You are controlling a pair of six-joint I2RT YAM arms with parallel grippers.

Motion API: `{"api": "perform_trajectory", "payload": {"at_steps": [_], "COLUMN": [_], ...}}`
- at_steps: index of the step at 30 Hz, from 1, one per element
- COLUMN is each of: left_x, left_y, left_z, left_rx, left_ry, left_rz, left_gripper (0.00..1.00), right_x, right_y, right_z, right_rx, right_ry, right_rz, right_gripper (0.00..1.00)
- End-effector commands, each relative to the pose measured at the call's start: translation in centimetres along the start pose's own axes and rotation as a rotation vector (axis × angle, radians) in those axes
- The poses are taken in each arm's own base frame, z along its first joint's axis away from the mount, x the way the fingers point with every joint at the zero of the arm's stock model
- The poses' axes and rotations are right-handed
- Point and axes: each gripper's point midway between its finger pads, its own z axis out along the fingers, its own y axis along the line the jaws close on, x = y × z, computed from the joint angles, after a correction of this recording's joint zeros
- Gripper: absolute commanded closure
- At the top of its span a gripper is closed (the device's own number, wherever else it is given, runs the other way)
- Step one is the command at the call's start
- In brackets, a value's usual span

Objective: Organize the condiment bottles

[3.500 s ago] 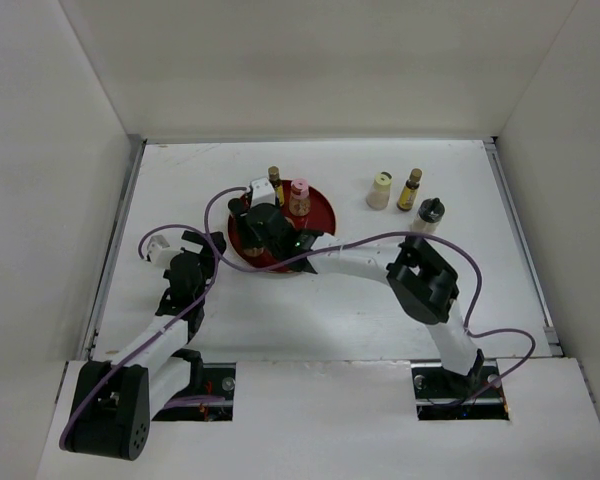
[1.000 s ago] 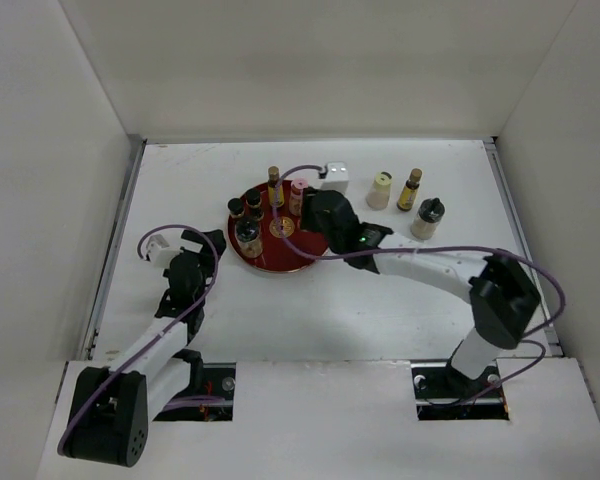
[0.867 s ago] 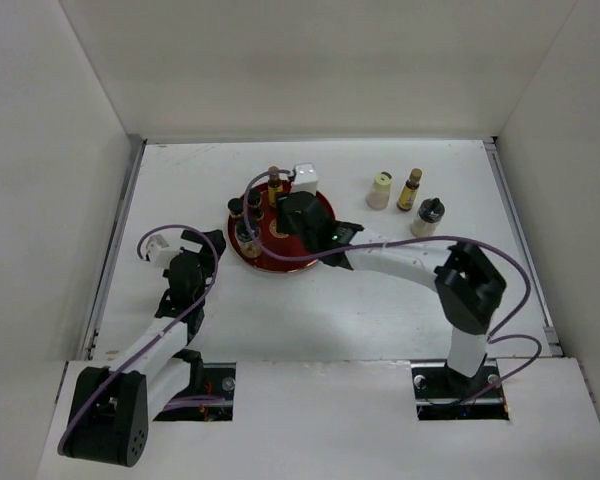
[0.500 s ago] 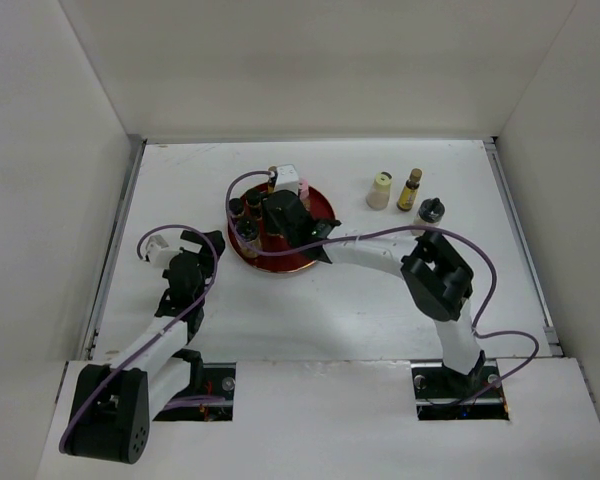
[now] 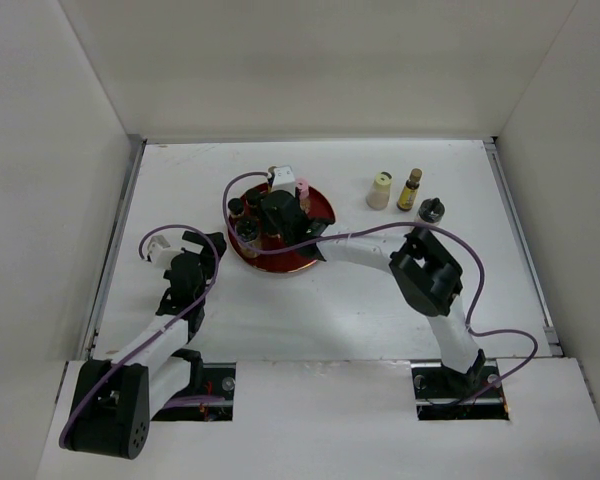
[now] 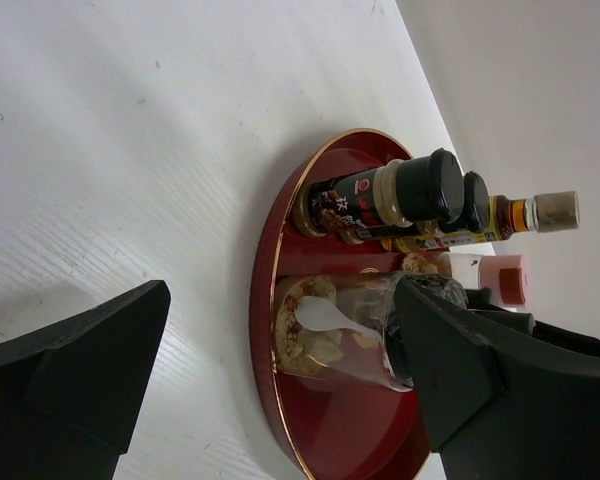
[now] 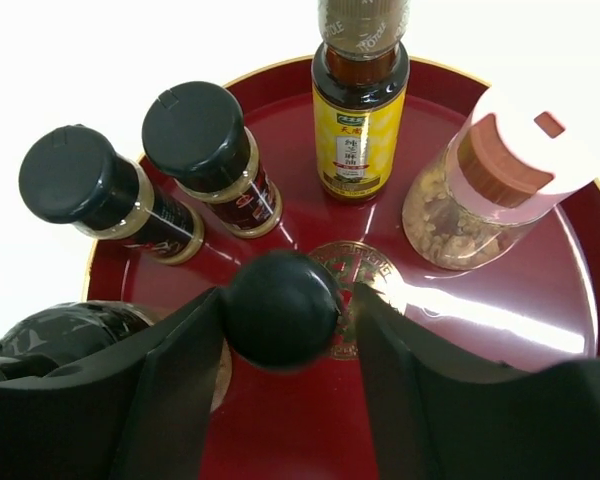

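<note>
The right gripper [image 7: 285, 300] is reaching over the red tray [image 7: 500, 400], its two fingers on either side of the round cap of a black-capped bottle [image 7: 280, 318]; they sit very close against that cap, but I cannot tell whether they are pressing it or just clear of it; the bottle is over the gold emblem at the tray's middle, its base hidden under its own cap. Around it on the tray stand two dark bottles [image 7: 195, 125] with black caps at the far left, side by side; an amber bottle [image 7: 360, 130] with a yellow label and gold cap at the far edge; a pink-capped jar [image 7: 490, 190] of pale bits to the right of that; and a clear jar [image 6: 330, 335] with a black lid by the tray's near-left rim. Off the tray, to its right on the table [image 5: 310, 320], are a cream bottle [image 5: 380, 190], a second amber bottle [image 5: 410, 190] just beside it, and a black-topped jar [image 5: 431, 210] a little nearer. The left gripper [image 5: 205, 242] hovers above the table to the left of the tray, apart from it, fingers spread wide with nothing in them.
</note>
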Motion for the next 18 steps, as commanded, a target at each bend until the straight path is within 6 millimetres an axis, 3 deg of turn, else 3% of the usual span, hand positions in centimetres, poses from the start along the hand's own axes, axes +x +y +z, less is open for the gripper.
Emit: {"api": "perform_trajectory", "payload": {"at_steps": [1, 9, 18], "left_x": [-0.7, -0.5, -0.6], "left_y": [-0.8, -1.2, -1.5], "left_z": [0.1, 0.1, -0.1], "left_rx": [0.031, 0.043, 0.054], "left_ry": [-0.023, -0.012, -0.017], "left_rz": [-0.017, -0.013, -0.012], "left_gripper": [0.00, 0.00, 0.00], "right_x": [-2.5, -6.1, -7.8], "right_y": [0.6, -0.3, -1.5], "right_z": [0.0, -2.9, -6.3], "right_rx": [-0.005, 0.005, -0.012], "right_ry": [-0.062, -0.124, -0.151], "right_rz": [0.039, 0.083, 0.130], "right_gripper": [0.37, 0.34, 0.31]}}
